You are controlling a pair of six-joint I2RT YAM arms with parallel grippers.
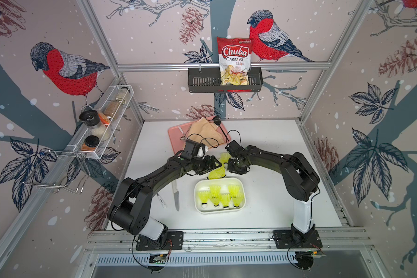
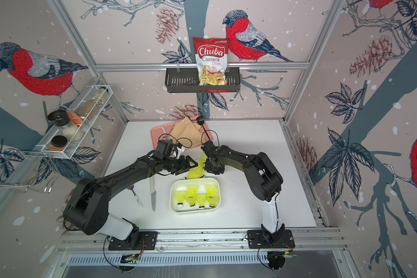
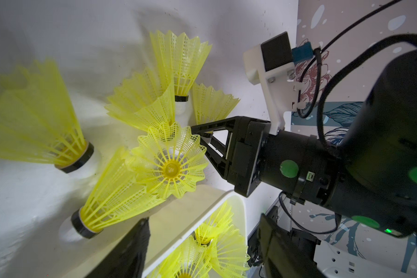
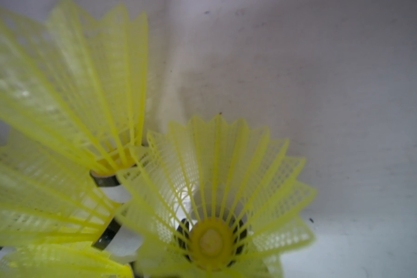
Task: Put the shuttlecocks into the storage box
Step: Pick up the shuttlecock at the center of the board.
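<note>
1. Shows the right claw [image 3: 198,134] at centre frame in the left wrist view, closed to a pinch on the base of one neon yellow-green plastic shuttlecock [image 3: 170,166], behind the one with its open end turned toward the viewer. Cannot tell whether its tip rests on the white bench [image 1: 275,192] or hangs just clear.
2. Finds the left claw [image 1: 213,166] at mid-frame, jaws spread and holding nothing, just beside the same cluster.
3. Places the white shallow rounded plastic storage box [image 1: 220,210] below both claws in both top views, with six shuttlecocks inside, tips toward the lower edge of the frame.
4. Counts about five loose shuttlecocks [image 3: 116,197] on the bench outside the box, some lying over, crowded against the pinched one with skirts touching.
5. Step in hand, by judgement: lifting the pinched shuttlecock and carrying it into the box.
6. Lift straight up and slowly at first, to free the mesh skirt from its neighbours rather than drag them along.
7. Keep the pinch firm but light, since the rounded base is likely to slip.
8. Carry toward the lower frame over the box's upper rim, aim for the bare upper-left corner, and release low to avoid toppling those already stowed.
9. Hold the left claw clear of that path.
</note>
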